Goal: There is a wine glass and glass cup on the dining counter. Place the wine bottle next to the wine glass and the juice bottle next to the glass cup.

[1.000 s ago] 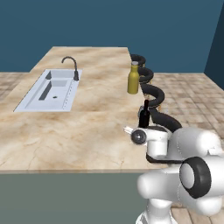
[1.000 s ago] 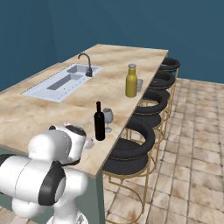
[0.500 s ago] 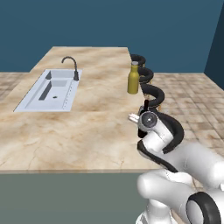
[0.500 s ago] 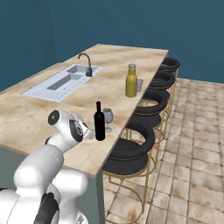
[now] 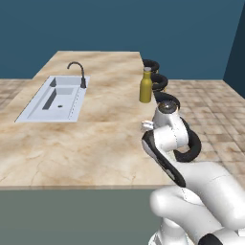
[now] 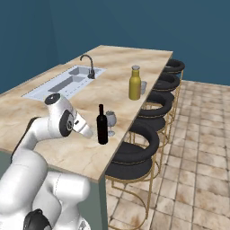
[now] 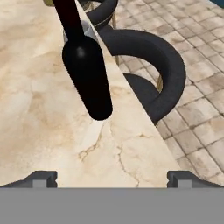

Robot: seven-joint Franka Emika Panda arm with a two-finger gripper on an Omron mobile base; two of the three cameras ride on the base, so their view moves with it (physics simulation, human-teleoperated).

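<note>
— Hand view first: what did you have at the claw (image 7: 112, 177)?

— I saw its two dark tips standing wide apart at the bottom of the picture, with nothing between them. Ahead of them, on the beige marbled table (image 7: 39, 113), stood the wine bottle (image 7: 86, 72), near the table's edge and clear of both tips.

— And the wine glass?

— Just beside the wine bottle (image 6: 102, 126). From the right base view I had the wine glass (image 6: 110, 120) upright on the side toward the black stools (image 6: 133, 150), close enough that I couldn't tell whether they touched.

— The juice?

— Farther along the same edge of the table (image 6: 117, 63) I saw the juice bottle (image 6: 134, 83) upright, with the glass cup (image 6: 143, 87) right next to it, partly hidden behind it. From the left base view the juice bottle (image 5: 146, 86) stood well beyond the arm.

— Anything else on the top?

— I saw the pale sink (image 5: 52, 98) with its black faucet (image 5: 79, 74), well apart from the bottles.
</note>
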